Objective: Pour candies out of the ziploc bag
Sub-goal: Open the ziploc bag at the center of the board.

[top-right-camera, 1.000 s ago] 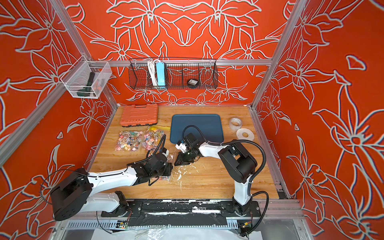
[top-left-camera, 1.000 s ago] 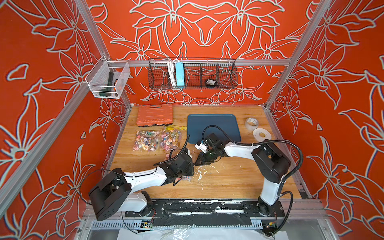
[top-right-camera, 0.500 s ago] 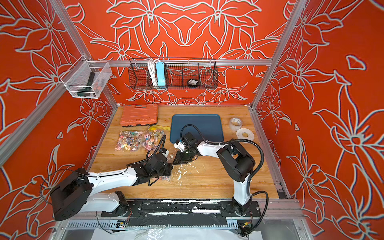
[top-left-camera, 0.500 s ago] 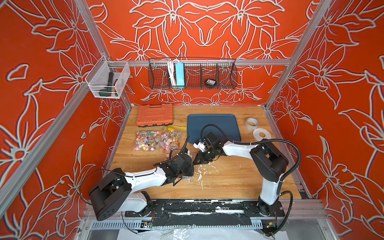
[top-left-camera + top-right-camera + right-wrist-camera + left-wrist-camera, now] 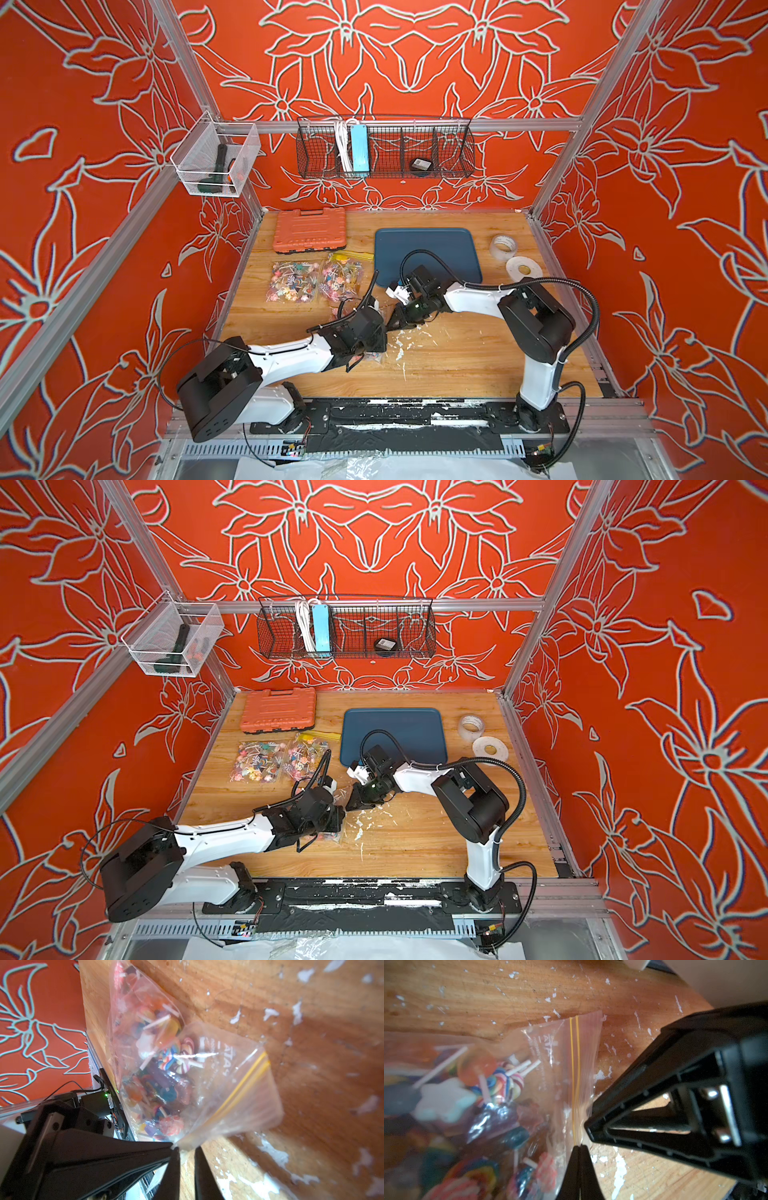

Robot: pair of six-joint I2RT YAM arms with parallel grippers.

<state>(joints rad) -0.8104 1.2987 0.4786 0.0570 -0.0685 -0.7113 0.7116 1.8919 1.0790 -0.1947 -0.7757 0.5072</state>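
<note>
While left pincer (image 5: 579, 1149) pinches ziploc bag (image 5: 550, 1053) | right pincer (image 5: 186, 1150) at its lip

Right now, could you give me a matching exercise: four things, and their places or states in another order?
1. orange plastic tool case
2. black wire basket
3. nearest clear ziploc bag, yellow zip lines
4. flat white tape roll

a. hangs on back wall
b. pinched in left gripper
c. beside a clear tape roll
d. closed, at wooden table's far edge

Pairs: 1-d, 2-a, 3-b, 4-c
</note>
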